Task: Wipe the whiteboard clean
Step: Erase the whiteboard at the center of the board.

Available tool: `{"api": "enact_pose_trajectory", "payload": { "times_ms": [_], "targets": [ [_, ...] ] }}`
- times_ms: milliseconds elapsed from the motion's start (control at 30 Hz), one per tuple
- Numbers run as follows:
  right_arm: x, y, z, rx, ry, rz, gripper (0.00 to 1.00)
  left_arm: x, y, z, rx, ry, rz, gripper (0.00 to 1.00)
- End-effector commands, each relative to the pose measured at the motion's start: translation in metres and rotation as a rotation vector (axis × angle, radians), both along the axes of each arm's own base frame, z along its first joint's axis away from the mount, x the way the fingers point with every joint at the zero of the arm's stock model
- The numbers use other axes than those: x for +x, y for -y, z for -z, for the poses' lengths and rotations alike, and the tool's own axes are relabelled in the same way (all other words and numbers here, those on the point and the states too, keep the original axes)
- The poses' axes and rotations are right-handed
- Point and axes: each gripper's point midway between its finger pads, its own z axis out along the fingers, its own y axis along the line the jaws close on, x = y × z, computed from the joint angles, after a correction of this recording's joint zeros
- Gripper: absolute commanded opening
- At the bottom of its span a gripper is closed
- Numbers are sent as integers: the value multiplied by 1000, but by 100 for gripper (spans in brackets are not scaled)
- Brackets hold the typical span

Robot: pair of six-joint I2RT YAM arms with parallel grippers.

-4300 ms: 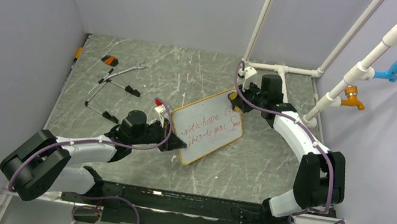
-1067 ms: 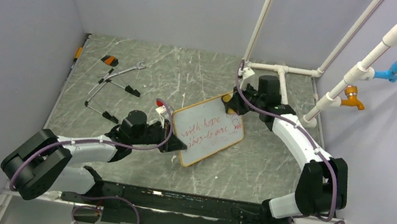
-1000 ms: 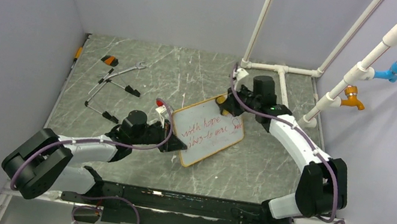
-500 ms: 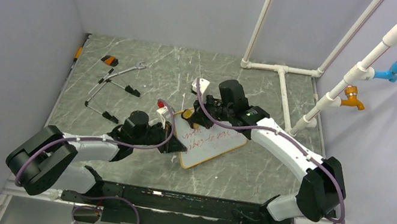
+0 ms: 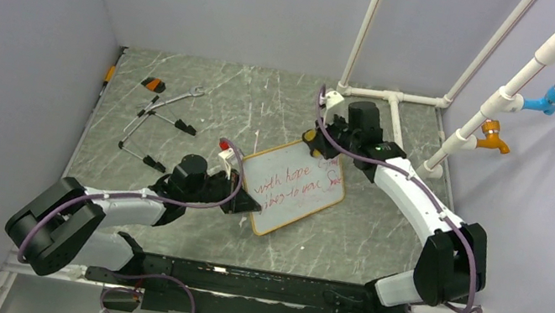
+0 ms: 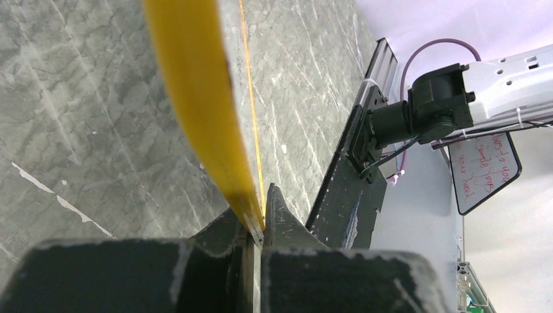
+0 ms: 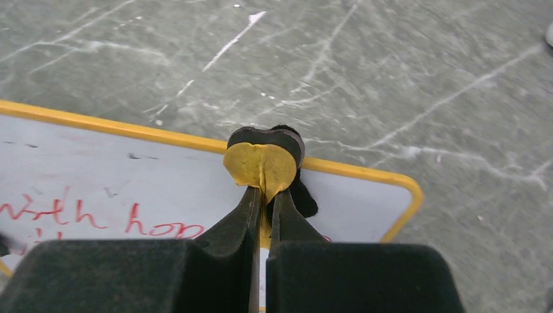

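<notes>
Clamping the near-left edge of the whiteboard [image 5: 291, 190]: left gripper [image 5: 247, 203], fingers pinched tight on the yellow frame, with its arm stretched low over the grey marble table [image 5: 380, 233]. The board sits mid-table, face up and skewed to the table edges. Two lines of red handwriting are on it, not wiped. Can't tell whether it lies flat or is lifted a bit at the held edge.

On the board's far edge, close to its right-hand corner, the right gripper [image 7: 264, 195] is closed on a small yellow eraser [image 7: 261, 160] with a black pad. The eraser sits right over the frame, beside the writing and not on it. Whether the pad presses the surface I can't tell.

Further back on the left are a wrench [image 5: 195, 93] and some black-handled tools [image 5: 153, 114], well apart from the board. White pipes [image 5: 395, 96] stand at the far right, with a blue tap [image 5: 552, 96] and an orange tap [image 5: 494, 138] on the slanted one.
</notes>
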Motion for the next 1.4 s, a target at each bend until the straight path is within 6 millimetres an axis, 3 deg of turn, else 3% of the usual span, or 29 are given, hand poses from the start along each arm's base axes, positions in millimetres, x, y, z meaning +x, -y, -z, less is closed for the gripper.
{"api": "enact_pose_trajectory", "payload": {
  "times_ms": [0, 200, 367, 500, 633, 767, 833, 933, 1033, 1167, 1367],
  "targets": [
    [12, 11, 16, -51, 7, 21, 0, -21, 15, -39, -94, 211, 190, 0],
    [-50, -52, 10, 22, -30, -334, 0, -21, 12, -42, -97, 217, 172, 0],
    [-95, -94, 10, 12, -33, -519, 0, -18, 13, -40, -92, 202, 161, 0],
    [-107, -106, 16, -24, -38, -554, 0, -16, 14, -40, -90, 195, 155, 0],
    [-106, -106, 26, -75, -28, -553, 0, -15, 13, -40, -85, 197, 146, 0],
    [-67, -85, 32, -168, 28, -352, 0, -15, 11, -40, -84, 197, 142, 0],
    [-33, -57, 25, -166, 54, -185, 0, -15, 9, -39, -81, 197, 137, 0],
    [-1, -19, 16, -136, 76, -10, 0, -15, 7, -39, -82, 199, 134, 0],
    [18, 10, 10, -122, 90, 102, 0, -16, 7, -42, -90, 204, 141, 0],
    [33, 36, 21, -95, 32, 186, 0, -17, 7, -42, -94, 209, 149, 0],
    [43, 51, 35, -120, 4, 231, 0, -20, 5, -41, -101, 211, 146, 0]
  ]
}}
